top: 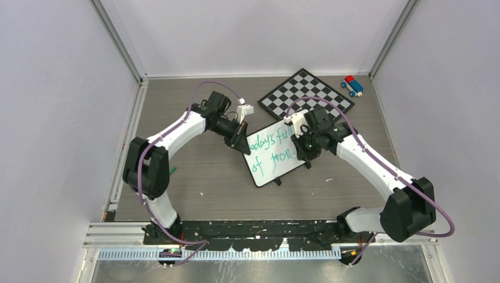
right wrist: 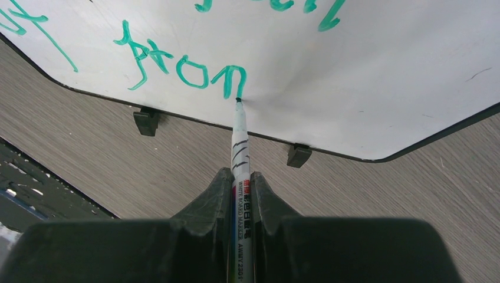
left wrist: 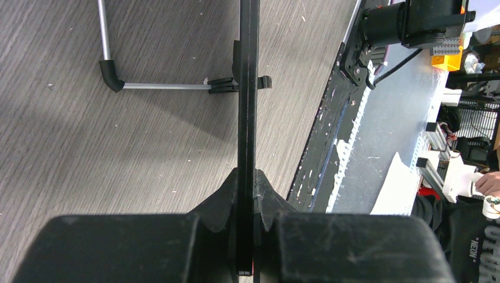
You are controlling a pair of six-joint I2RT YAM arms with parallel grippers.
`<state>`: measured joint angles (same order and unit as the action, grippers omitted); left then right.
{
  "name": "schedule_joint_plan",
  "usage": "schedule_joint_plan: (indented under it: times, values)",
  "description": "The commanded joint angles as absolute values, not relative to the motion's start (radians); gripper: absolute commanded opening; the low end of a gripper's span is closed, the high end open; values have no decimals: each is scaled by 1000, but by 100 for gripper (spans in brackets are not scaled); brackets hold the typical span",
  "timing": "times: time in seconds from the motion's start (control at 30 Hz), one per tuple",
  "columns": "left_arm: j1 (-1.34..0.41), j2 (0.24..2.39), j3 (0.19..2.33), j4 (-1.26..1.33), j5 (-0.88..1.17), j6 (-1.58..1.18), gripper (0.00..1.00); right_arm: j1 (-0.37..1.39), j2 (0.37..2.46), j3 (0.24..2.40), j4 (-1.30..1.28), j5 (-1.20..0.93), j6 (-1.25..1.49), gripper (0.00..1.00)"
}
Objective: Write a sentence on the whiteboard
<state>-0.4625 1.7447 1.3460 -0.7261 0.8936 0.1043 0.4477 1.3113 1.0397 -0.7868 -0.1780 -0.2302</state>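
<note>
Grey wood-grain table (top: 194, 171), pale walls all round. At the whiteboard's (top: 274, 174) 9 o'clock edge, the left gripper (top: 240, 141) is pinched tight on its thin dark rim. The whiteboard sits mid-table, askew: white, round-cornered, on small black feet. The sentence (top: 271, 150) runs in green handwriting over two lines. At 3 o'clock, the right gripper (top: 308, 157) clamps a marker (right wrist: 240, 147), its tip touching the lower line's last letter. A chessboard (top: 306, 94) lies at 1 o'clock.
</note>
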Motion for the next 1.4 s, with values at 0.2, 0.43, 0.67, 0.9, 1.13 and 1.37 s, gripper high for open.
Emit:
schedule_joint_plan:
  times: [0.2, 0.43, 0.67, 0.9, 1.13, 1.37]
  values:
    - [-463, 1749, 1348, -723, 841, 115, 0, 445, 1295, 1109, -789, -230, -241, 0]
    - [-463, 1747, 1351, -725, 842, 114, 0, 424, 1269, 1132, -812, -274, -240, 0]
    - [-463, 1746, 1352, -725, 844, 112, 0, 410, 1276, 1118, -784, -230, -241, 0]
    - [-463, 1746, 1351, -725, 842, 114, 0, 406, 1286, 1117, -759, -179, -234, 0]
    - [-463, 1746, 1351, -725, 842, 113, 0, 404, 1306, 1118, -736, -161, -230, 0]
    - [-463, 1745, 1350, -725, 842, 115, 0, 383, 1321, 1116, -729, -141, -238, 0]
